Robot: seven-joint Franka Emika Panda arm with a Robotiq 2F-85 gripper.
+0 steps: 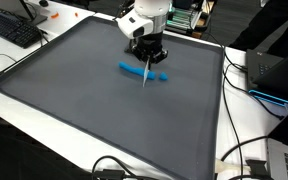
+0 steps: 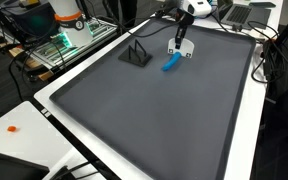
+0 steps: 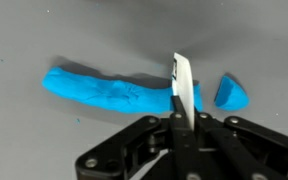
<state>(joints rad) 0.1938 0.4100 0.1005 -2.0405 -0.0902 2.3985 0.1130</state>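
My gripper point(image 3: 182, 118) is shut on a thin white blade point(image 3: 182, 85) that points down at a long roll of blue putty point(image 3: 109, 90) on the grey mat point(image 3: 44, 140). The blade stands across the roll just in from its right end, near a small cut-off blue piece point(image 3: 231, 92). In both exterior views the gripper point(image 1: 147, 58) point(image 2: 180, 44) hangs over the blue putty point(image 1: 136, 70) point(image 2: 171, 63) near the mat's far side, with the white blade point(image 1: 145, 78) reaching down to it.
The grey mat point(image 1: 104, 110) point(image 2: 154, 110) covers a white table. A black stand point(image 2: 136, 55) sits on the mat near the putty. A keyboard point(image 1: 12, 30), cables point(image 1: 239, 150) and a laptop point(image 1: 274, 75) lie around the table's edges.
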